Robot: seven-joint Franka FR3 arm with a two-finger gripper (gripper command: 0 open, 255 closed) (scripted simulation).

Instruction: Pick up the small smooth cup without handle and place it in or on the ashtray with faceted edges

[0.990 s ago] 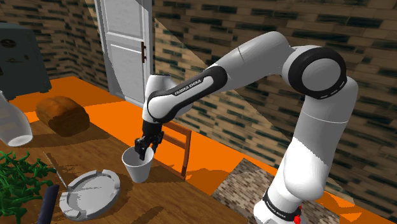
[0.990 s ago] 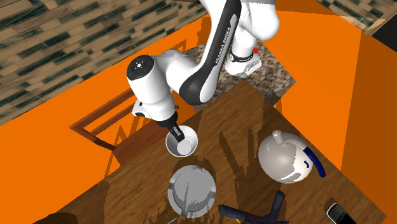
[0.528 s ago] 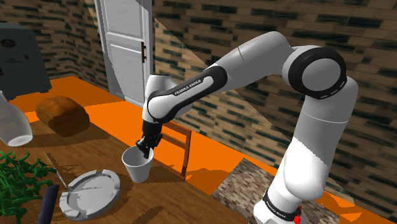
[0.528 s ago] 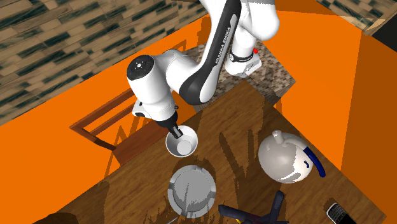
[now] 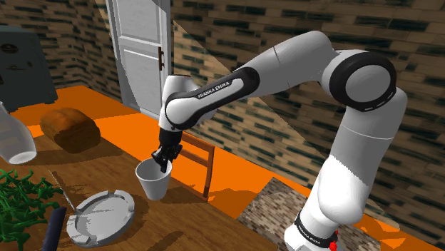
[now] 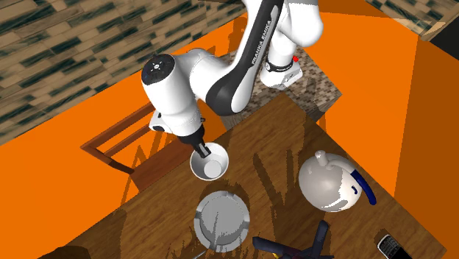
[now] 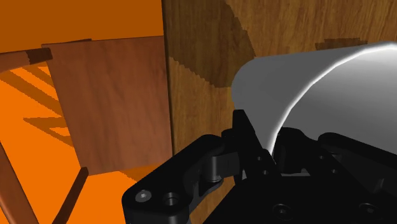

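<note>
A small white cup without a handle (image 5: 153,182) sits near the wooden table's edge, beside the chair. My black gripper (image 5: 164,158) comes down onto its rim and is shut on the cup wall, one finger inside and one outside. From above in the second exterior view, the gripper (image 6: 200,152) clasps the rim of the cup (image 6: 210,166) on the chair side. Up close in the wrist view, the cup's wall (image 7: 305,89) sits pinched in the gripper (image 7: 270,143). The grey ashtray with faceted edges (image 5: 103,216) (image 6: 223,221) lies on the table a short way from the cup.
A brown loaf (image 5: 69,128), a white vessel (image 5: 14,139) and green foliage (image 5: 21,207) occupy the shoulder view's left. A dark blue tool (image 5: 53,228) lies by the ashtray. A white teapot (image 6: 329,182) stands beyond it. A wooden chair (image 5: 201,158) stands against the table edge.
The fingers closed onto the cup's rim. The hand and cup have since shifted slightly upward and towards the shoulder view's left.
</note>
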